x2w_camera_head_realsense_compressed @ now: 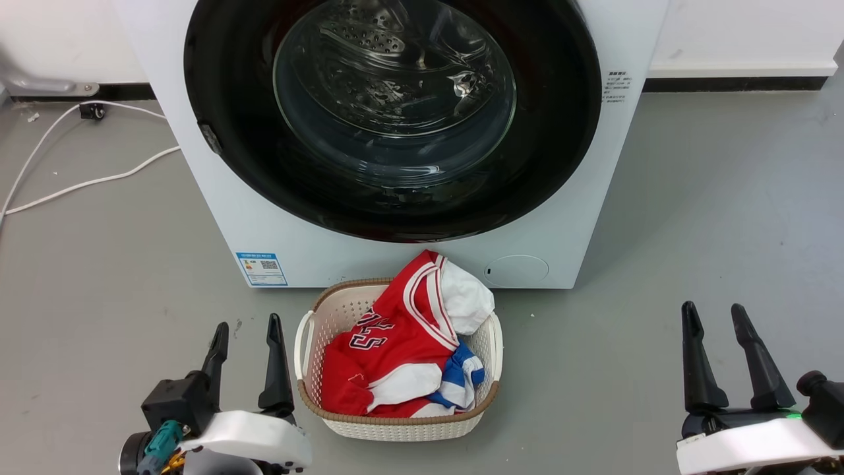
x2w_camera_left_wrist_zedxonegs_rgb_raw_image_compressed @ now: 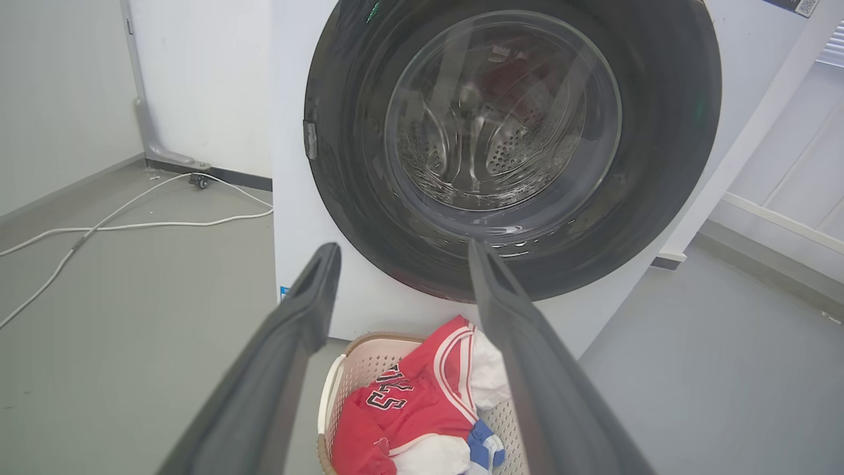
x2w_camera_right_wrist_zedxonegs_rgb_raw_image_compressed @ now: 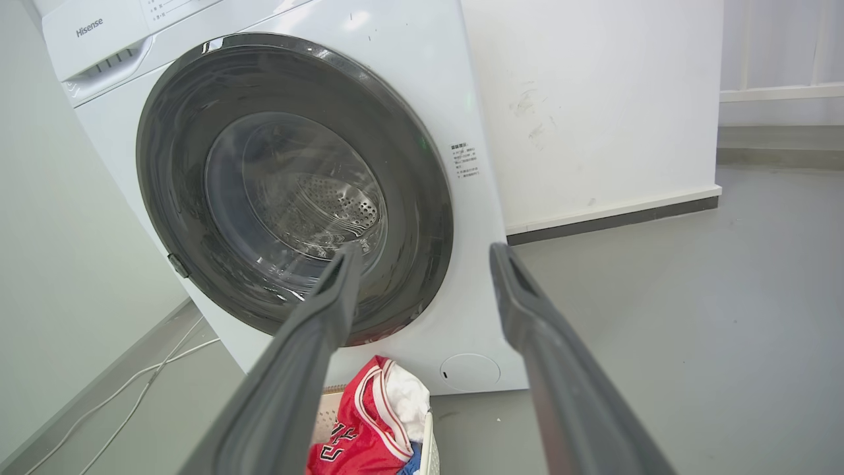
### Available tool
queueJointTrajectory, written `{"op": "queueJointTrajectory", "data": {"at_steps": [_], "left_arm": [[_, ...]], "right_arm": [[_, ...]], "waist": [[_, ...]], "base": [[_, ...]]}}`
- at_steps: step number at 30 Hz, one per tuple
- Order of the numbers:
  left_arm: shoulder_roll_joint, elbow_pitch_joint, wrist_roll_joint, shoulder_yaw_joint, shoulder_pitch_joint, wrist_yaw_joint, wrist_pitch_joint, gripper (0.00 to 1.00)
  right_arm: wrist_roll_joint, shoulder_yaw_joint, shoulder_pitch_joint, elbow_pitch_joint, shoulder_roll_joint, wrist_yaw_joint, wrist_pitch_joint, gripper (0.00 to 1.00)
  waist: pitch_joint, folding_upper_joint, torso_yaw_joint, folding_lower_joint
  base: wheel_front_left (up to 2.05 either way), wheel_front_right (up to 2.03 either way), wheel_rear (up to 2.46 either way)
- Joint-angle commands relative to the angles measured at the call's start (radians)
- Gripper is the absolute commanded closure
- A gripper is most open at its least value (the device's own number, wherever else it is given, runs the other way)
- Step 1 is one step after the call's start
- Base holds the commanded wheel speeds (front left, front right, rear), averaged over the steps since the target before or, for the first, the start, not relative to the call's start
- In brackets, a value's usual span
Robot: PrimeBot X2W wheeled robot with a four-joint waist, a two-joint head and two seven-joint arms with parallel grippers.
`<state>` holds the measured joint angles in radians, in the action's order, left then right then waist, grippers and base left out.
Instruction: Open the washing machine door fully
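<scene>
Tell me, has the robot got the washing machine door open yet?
Not yet. Nothing is done: the washing machine door sits shut, flat against the white machine. Nothing is in hand either: the left gripper and right gripper are open and empty, low down either side of the laundry basket, apart from the door. Left to do: reach the door, pull it and swing it wide.
</scene>
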<state>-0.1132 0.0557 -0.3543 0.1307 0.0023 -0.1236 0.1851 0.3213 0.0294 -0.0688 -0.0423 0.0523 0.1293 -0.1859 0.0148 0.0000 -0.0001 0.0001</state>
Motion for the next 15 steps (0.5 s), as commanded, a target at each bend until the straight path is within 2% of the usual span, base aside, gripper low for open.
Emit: {"op": "queueJointTrajectory", "data": {"at_steps": [1,15], "left_arm": [[0.002,-0.011,0.021,0.005,0.006,-0.002,0.008,0.0],[0.023,0.004,0.143,-0.004,0.025,0.024,0.042,0.0]], "right_arm": [[-0.02,0.002,-0.004,-0.014,-0.001,0.002,-0.009,0.0],[-0.112,-0.011,-0.029,-0.022,-0.002,0.002,-0.043,0.0]], "waist": [[0.001,0.0,0.0,-0.0001],[0.003,0.0,0.004,-0.0001]], "base": [[0.0,0.0,0.0],[0.0,0.0,0.0]]}}
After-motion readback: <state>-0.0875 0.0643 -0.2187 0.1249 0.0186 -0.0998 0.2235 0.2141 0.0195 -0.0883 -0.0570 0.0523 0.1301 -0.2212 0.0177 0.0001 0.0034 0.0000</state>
